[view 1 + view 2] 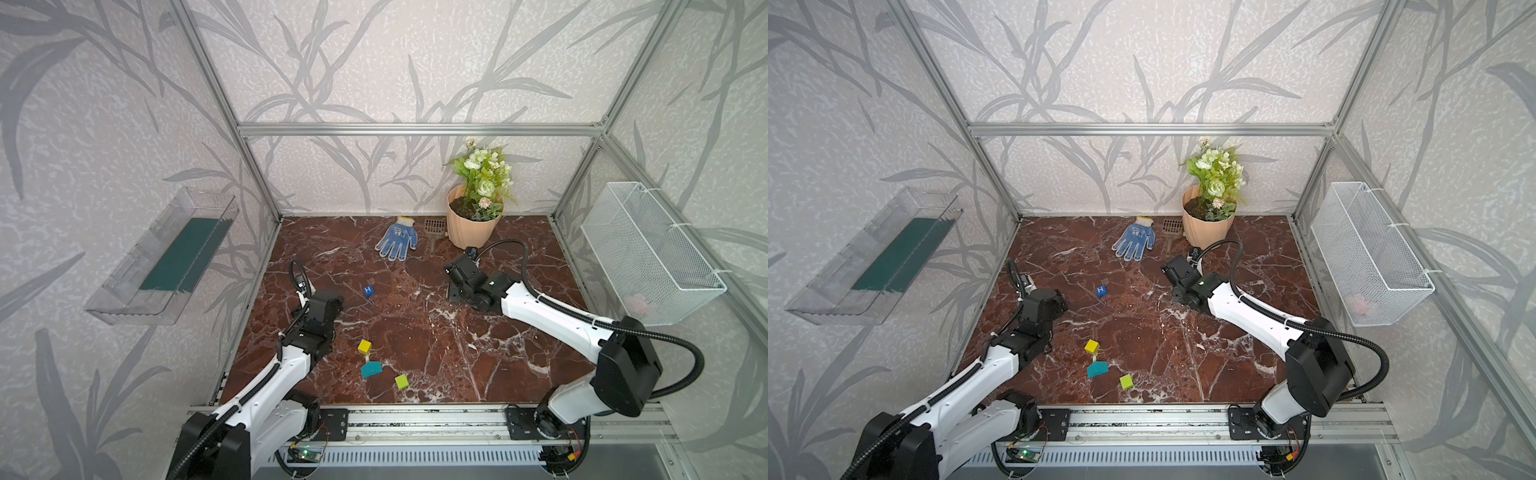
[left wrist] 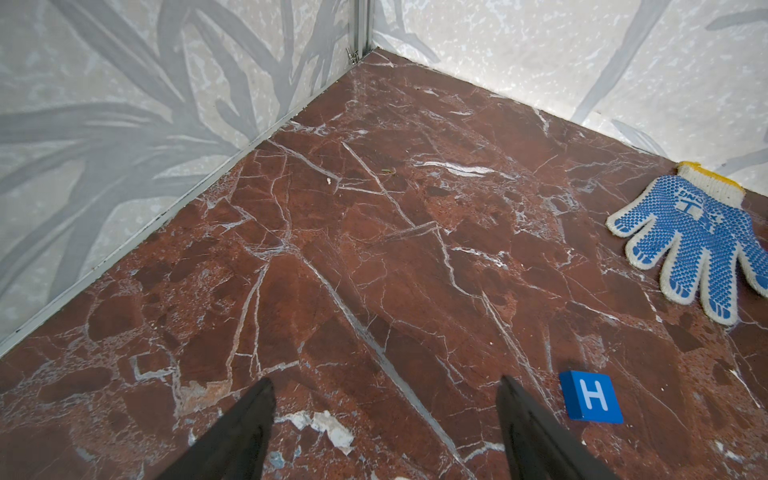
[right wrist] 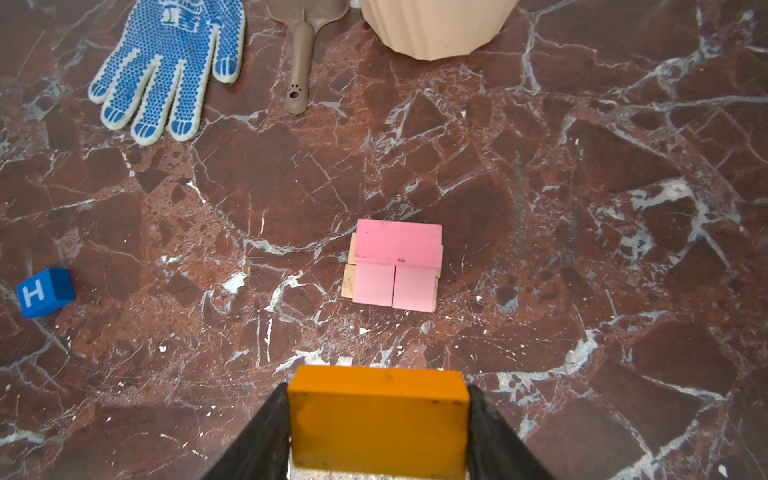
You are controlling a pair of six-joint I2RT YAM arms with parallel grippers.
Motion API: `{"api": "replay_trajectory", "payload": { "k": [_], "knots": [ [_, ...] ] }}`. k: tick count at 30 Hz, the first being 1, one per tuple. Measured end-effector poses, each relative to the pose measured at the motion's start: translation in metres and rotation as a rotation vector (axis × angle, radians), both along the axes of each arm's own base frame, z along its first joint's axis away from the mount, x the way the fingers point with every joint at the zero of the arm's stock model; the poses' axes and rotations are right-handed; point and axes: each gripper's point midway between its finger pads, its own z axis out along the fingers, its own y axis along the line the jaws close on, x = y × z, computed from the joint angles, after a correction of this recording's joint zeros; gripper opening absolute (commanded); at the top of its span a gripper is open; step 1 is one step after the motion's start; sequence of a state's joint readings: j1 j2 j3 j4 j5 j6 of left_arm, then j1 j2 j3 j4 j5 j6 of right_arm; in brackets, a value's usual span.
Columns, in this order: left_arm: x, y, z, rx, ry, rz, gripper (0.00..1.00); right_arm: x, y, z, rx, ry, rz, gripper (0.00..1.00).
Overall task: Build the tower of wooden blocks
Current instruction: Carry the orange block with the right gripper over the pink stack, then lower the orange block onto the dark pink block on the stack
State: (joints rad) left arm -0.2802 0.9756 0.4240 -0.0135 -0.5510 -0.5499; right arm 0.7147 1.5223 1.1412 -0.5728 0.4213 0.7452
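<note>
While the right gripper [image 3: 378, 390] clamps an orange wooden oblong block [image 3: 378, 419] by its two ends, the wood block tower [image 3: 395, 266] stands on the red-brown marble table [image 1: 415, 332] ahead of the fingertips and apart from them, between the gripper and the ribbed peach flowerpot [image 3: 436, 29]. The right arm [image 1: 540, 309] reaches from its base at the front rail toward the middle of the table, its wrist pitched down and low over the surface. The tower is short: a pink oblong lies across two paler pink blocks set side by side, with tan wood showing at the edges beneath. The left gripper [image 2: 385, 382] hangs open and empty, and the left arm [image 1: 286, 365] is stretched forward along the left side, aimed at the back left corner. A blue cube marked with a white H [image 2: 592, 397] lies on the table below and well to the right of it, not touching. Near the front edge, well apart from both grippers, lie a yellow cube [image 1: 364, 346], a teal slant-topped piece [image 1: 371, 368] and a lime cube [image 1: 402, 381]. A blue-dotted work glove [image 3: 166, 66] and a taupe plastic scoop [image 3: 301, 54] lie beside the flowerpot.
</note>
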Motion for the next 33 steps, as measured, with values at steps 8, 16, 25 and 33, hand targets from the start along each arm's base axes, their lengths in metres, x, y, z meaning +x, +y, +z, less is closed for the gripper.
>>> {"api": "replay_trajectory", "payload": {
  "k": [8, 16, 25, 33],
  "knots": [
    [0.000, 0.000, 0.000, 0.000, 0.000, 0.000, 0.83, 0.023, -0.010, -0.026, 0.009, 0.100, -0.102, 0.21],
    [0.000, 0.000, 0.000, -0.001, 0.000, -0.001, 0.83, 0.040, -0.017, -0.079, 0.019, 0.269, -0.144, 0.25],
    [0.000, 0.000, 0.000, -0.001, 0.000, -0.002, 0.83, 0.040, -0.014, -0.087, 0.025, 0.298, -0.130, 0.29],
    [0.000, 0.000, 0.000, -0.001, 0.000, -0.002, 0.83, 0.042, -0.010, -0.087, 0.046, 0.297, -0.118, 0.31]
  ]
}}
